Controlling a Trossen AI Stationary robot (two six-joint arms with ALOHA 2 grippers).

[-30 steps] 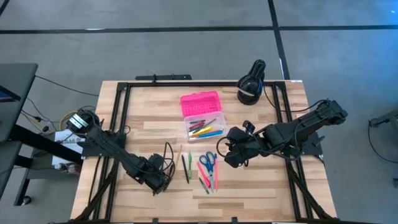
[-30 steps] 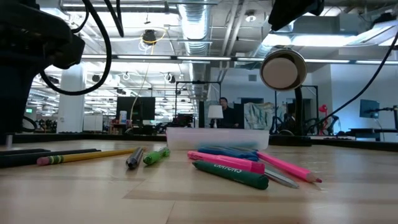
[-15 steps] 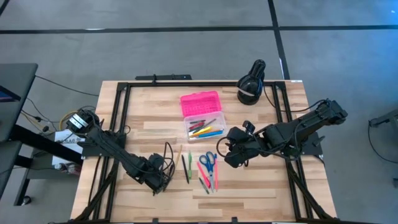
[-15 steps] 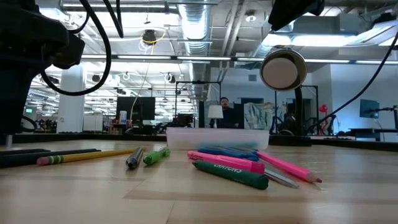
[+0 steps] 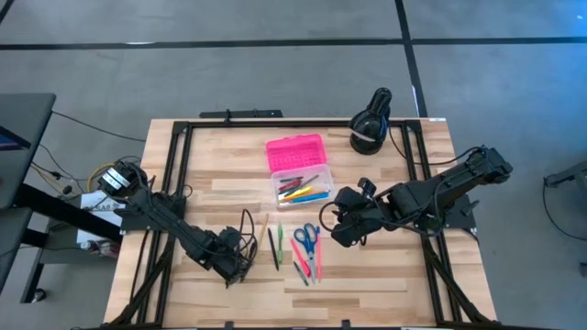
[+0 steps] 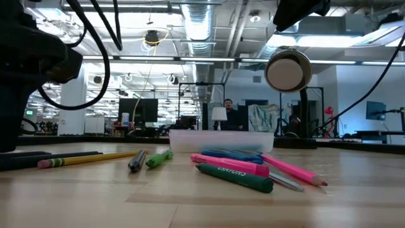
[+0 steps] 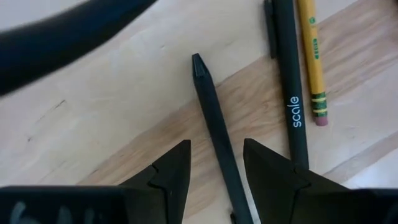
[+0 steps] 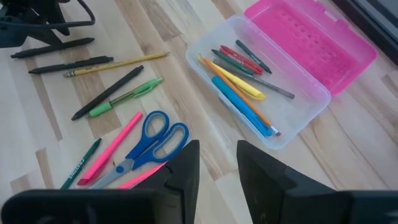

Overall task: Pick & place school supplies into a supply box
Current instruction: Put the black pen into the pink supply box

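Left hand (image 7: 216, 163) is low over the worktop (image 5: 367, 270), fingers spread astride a dark pen (image 7: 214, 124); pen's long axis runs straight out between them. Box (image 5: 301, 188) lies well beyond. Right hand (image 8: 216, 163), spread, hovers nearer the scissors (image 8: 146, 144).

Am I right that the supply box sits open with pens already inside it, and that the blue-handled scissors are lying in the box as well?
Not quite. The supply box is open with pens inside, but the blue-handled scissors lie on the table outside it, beside the pink marker, as the right wrist view shows.
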